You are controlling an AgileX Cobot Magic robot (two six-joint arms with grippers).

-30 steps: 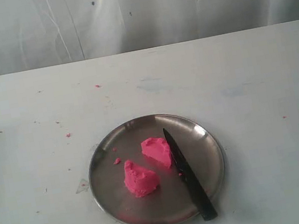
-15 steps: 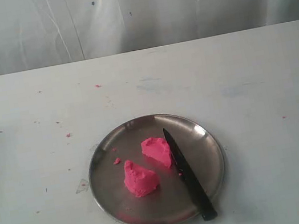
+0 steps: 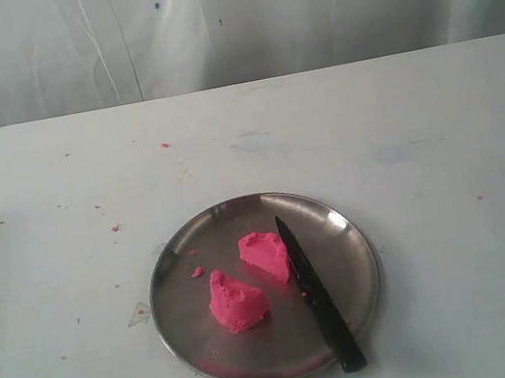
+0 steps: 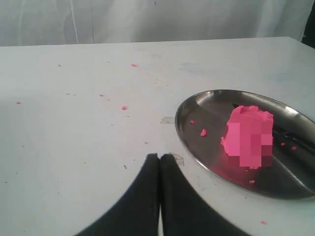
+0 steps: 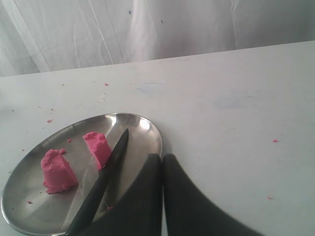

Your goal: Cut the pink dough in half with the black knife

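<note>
Resting closest to the exterior camera, the handle of the black knife [image 3: 318, 295] overhangs the near rim of the steel plate [image 3: 172, 262], with the slim blade running back across the plate so its point ends beside the farther chunk. That lie, laid flat rather than held, suggests it has been set down with the cutting finished. Just beyond the handle, the pink dough [image 3: 236, 301] sits as two wedge-shaped chunks: the nearer one left of the blade, the farther one [image 3: 264, 256] touching or just beside the blade's edge, a clear gap between them. Judging by that gap, the halving looks complete. A small pink crumb [image 3: 197, 272] lies on the plate near the chunks, and more specks dot the counter [image 3: 398, 124] farther back.

Only a small part of the right arm shows in the exterior view, at the right edge. In the wrist views, the left gripper [image 4: 159, 158] is closed on nothing, fingertips pressed together, hovering over bare counter beside the plate. The right gripper [image 5: 162, 158] is likewise closed and empty, near the plate's edge on the knife side, clear of the handle.
</note>
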